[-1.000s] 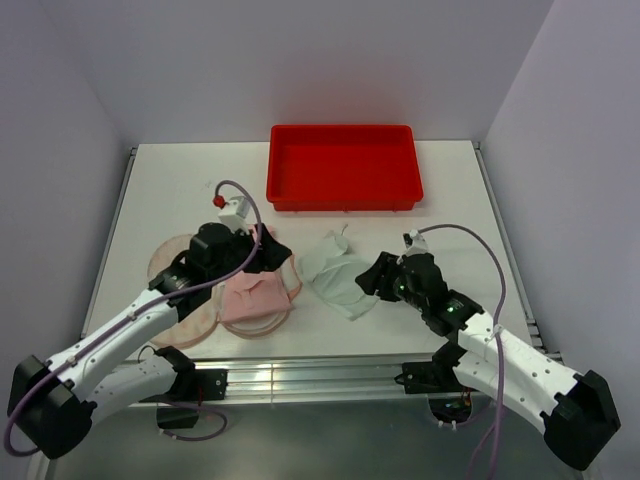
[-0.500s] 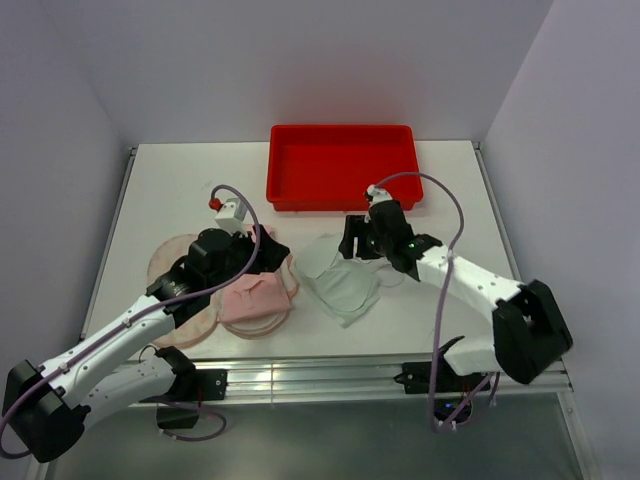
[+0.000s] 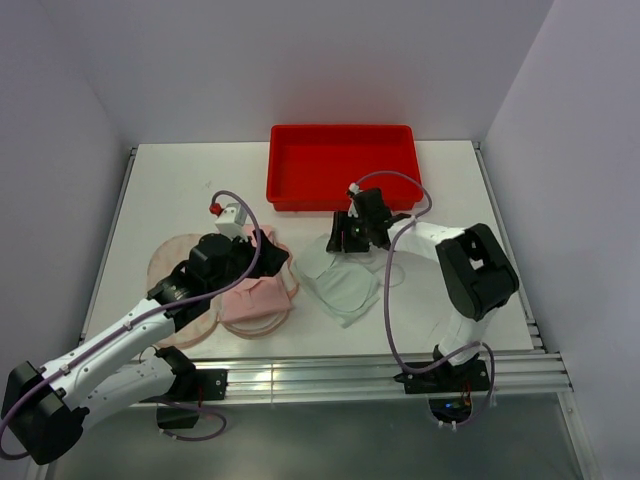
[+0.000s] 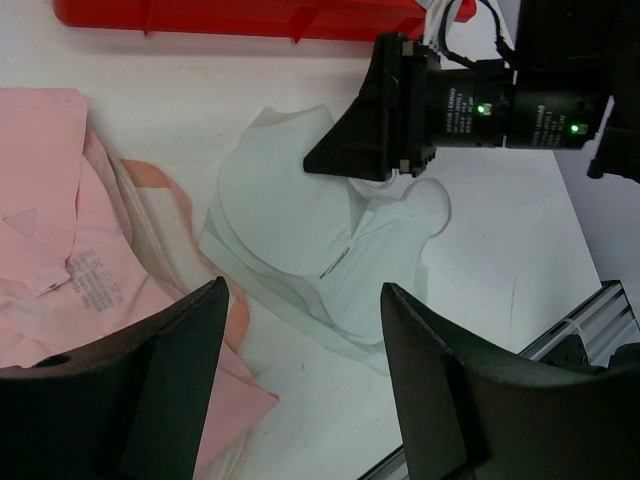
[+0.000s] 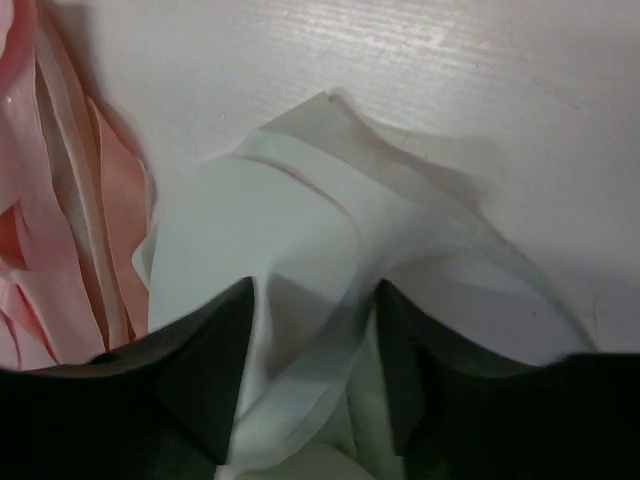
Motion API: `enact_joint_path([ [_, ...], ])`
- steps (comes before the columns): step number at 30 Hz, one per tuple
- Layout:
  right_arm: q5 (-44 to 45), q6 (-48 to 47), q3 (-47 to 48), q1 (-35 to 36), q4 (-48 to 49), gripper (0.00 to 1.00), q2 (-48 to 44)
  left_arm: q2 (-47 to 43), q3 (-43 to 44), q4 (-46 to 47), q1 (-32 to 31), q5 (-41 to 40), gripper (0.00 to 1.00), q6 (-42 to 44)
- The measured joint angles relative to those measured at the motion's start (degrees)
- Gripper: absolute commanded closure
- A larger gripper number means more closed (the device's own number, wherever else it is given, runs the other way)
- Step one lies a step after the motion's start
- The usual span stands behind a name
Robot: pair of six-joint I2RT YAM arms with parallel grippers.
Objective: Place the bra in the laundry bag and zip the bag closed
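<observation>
Bra (image 3: 345,285) lies beside laundry bag (image 3: 250,305); right claw (image 5: 312,292) apart, seemingly touching it; left claw (image 4: 300,292) apart.

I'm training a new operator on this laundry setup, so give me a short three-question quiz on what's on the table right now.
1. True or false: the pale bra lies inside the red tray.
2. Which gripper is at the bra's edge nearest the tray? A the left, B the right, C neither.
3. Fill in: the left gripper has its jaws ___.
Key: 1 false, it lies on the table in front; 2 B, the right gripper; 3 open.
</observation>
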Motion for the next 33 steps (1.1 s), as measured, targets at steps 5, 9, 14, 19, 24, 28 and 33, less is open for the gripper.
enact_joint_path([
  [5,-2.27,2.95,1.66,-1.53,3.61,0.95,3.91,0.02,0.00,0.74,-0.04,0.15,0.25,0.00],
  [9,-2.08,4.81,-2.34,-2.12,10.60,1.00,0.68,0.02,0.00,0.76,-0.04,0.09,0.17,0.09],
  [14,-2.32,6.67,-13.99,-2.19,19.87,1.00,-15.72,0.72,0.02,1.07,-0.04,0.50,0.11,0.17],
  [19,-4.46,9.49,-22.01,-2.01,31.69,1.00,-31.43,1.07,0.85,1.49,-0.11,1.84,0.08,0.20],
  [24,-6.49,11.17,-24.11,-0.74,37.81,1.00,-39.04,1.05,3.65,4.42,-0.13,3.58,0.07,0.76],
  [28,-7.30,12.20,-24.24,0.39,40.46,1.00,-42.56,1.05,5.55,7.85,-0.28,6.34,0.10,1.27],
  [33,-8.07,12.79,-24.24,2.32,41.33,1.00,-44.48,1.07,5.90,11.08,-0.81,9.97,0.28,1.64],
])
